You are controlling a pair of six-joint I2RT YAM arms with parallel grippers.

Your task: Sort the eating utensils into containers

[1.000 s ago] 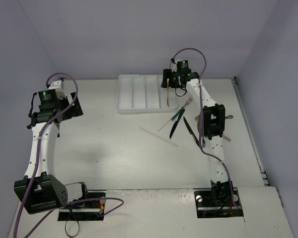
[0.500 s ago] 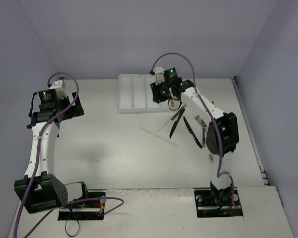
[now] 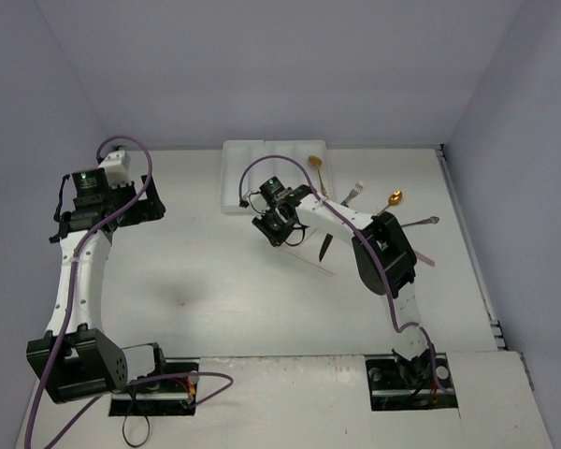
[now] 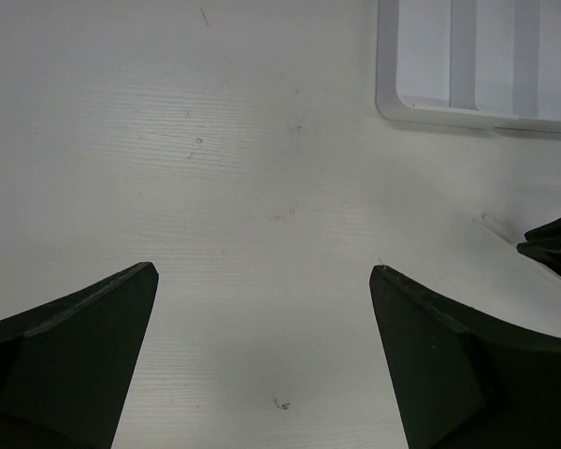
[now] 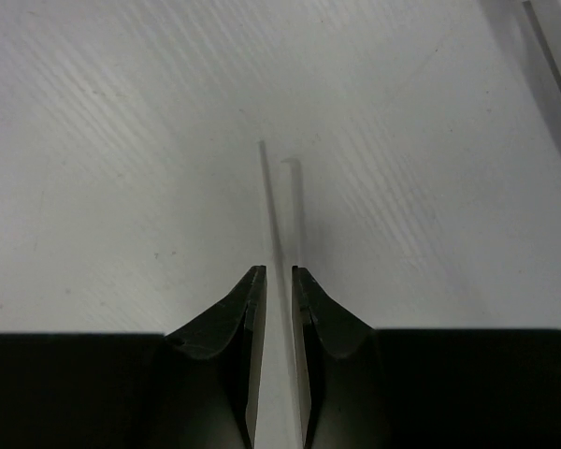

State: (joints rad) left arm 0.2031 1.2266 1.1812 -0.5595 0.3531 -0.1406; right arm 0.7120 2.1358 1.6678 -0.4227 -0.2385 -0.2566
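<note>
While left gripper gapes empty | right gripper nearly closed astride one slim pale utensil, grip unclear | one tray

My white-and-black left arm reaches up the left side, its black two-finger left gripper spread wide and facing down. My matching right arm folds in toward centre, its right gripper held low, jaws almost together with only a slit between.

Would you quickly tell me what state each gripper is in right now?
Left gripper: open, jaws wide apart, nothing between them.
Right gripper: jaws nearly closed astride the thin pale stick.
</note>
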